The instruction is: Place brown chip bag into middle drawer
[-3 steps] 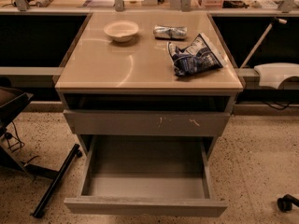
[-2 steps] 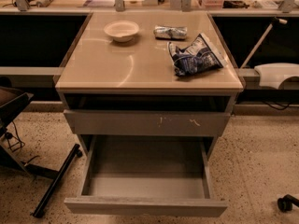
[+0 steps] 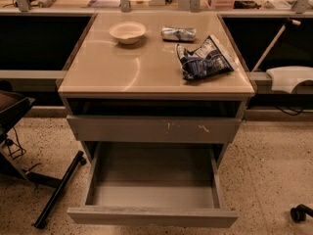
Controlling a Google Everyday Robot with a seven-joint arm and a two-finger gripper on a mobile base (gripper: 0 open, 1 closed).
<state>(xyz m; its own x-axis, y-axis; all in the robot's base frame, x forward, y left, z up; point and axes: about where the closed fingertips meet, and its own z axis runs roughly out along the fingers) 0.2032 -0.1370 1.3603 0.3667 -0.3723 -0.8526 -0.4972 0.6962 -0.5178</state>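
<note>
The wide grey middle drawer with the plain front panel (image 3: pixel 152 216) stands pulled well out, its grey inner floor showing and no bag lying on the part that can be seen. Opening it looks done; putting the bag in does not. The dark brown and pale yellow chip bag is nowhere in view, neither on the tan bench (image 3: pixel 122 67) nor in the drawer. The pincer is out of view too; it is shut, but I cannot tell whether it is clamped on anything thin. On the bench lie only a crumpled blue-and-white chip bag (image 3: pixel 204 58), a small silver packet (image 3: pixel 178 33) and a shallow white bowl (image 3: pixel 127 32). Above the open drawer, the grey drawer front with pale scratch marks (image 3: pixel 154 129) is closed.
</note>
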